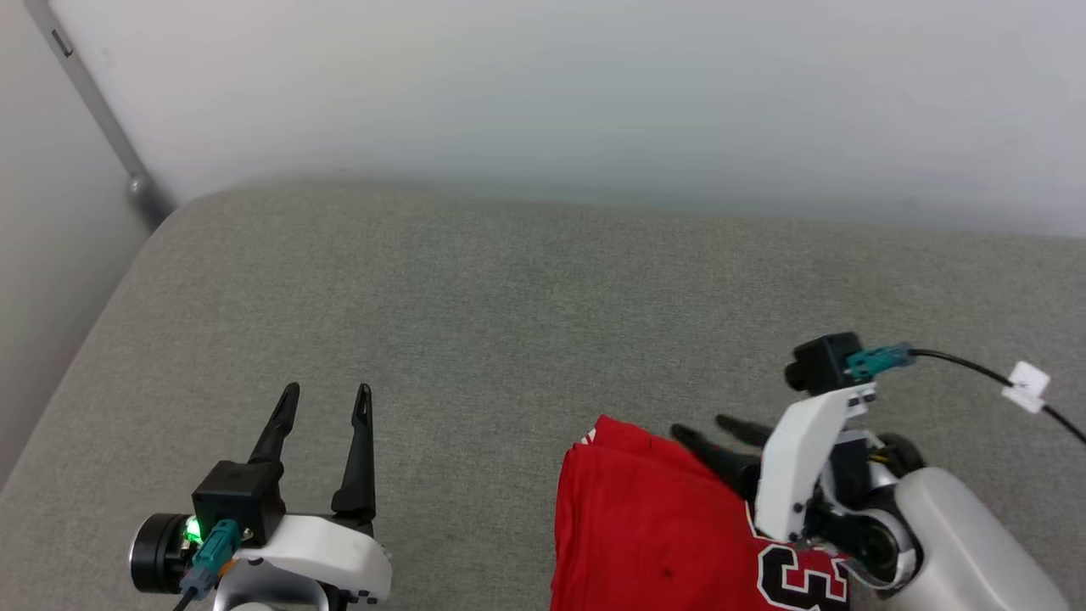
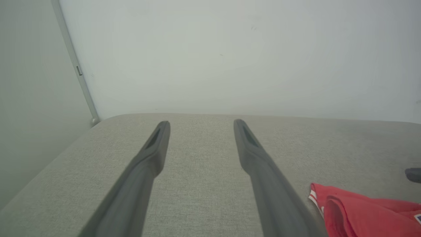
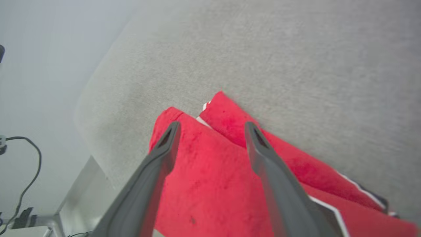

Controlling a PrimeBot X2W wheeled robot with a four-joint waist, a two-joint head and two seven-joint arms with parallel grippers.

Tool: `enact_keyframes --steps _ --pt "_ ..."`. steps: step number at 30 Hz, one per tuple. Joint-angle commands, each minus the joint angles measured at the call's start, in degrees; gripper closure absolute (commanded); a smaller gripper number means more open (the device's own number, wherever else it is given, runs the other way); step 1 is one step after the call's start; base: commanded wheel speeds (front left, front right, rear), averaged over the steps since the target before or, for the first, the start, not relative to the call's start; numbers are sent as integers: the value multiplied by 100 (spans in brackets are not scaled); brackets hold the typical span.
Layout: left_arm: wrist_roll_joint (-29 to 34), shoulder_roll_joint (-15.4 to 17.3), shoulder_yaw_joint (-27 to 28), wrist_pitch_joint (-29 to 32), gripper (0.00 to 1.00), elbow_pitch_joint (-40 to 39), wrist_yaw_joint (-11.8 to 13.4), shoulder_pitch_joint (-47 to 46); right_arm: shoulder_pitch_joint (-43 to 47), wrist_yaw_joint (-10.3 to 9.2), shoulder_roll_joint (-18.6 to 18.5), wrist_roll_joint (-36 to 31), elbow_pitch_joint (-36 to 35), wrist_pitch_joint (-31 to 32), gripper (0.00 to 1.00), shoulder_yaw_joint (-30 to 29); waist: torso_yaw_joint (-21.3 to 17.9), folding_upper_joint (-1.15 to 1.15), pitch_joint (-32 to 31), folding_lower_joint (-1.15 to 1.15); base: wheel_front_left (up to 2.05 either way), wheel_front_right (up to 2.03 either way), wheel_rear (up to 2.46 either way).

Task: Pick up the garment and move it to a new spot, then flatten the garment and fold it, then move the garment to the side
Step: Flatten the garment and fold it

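We see one pale wall across the top of the head view, and below it one broad grey padded surface that carries everything else. The garment, a single red shirt, lies in folded layers at about 5 o'clock on that surface, running off the bottom edge of the head view. A black, white-edged numeral shows at its lower right, partly hidden by the right arm. We count two grippers, each with two dark fingers. The right gripper reaches in from 4 o'clock. In its wrist view its fingers stand spread apart over the top layer of red cloth, gripping nothing. We cannot tell whether they touch the cloth. The left gripper sits at 7 o'clock, well apart from the shirt, fingers likewise parted with bare grey fabric between them. From its wrist camera, one corner of the shirt shows at 4 o'clock. One slanted metal bar stands against the wall at 10 o'clock. One black cable leaves the right wrist camera toward 3 o'clock, bearing one white tag.
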Motion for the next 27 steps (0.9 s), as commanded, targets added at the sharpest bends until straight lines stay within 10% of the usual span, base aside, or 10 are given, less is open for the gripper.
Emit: enact_keyframes --steps 1,12,27 --pt "-11 9 0 -19 0 4 6 62 65 -2 -137 -210 -84 -218 0 -89 -99 0 -56 0 0 0 0" --pt "-115 25 126 -88 0 93 122 330 1103 -2 -699 -2534 -852 -1998 0 -1991 -656 0 -234 0 0 0 0" --pt "-148 96 215 -146 0 29 371 893 2396 -2 4 -2816 -2410 -2880 0 -2396 -813 0 -407 0 0 0 0"
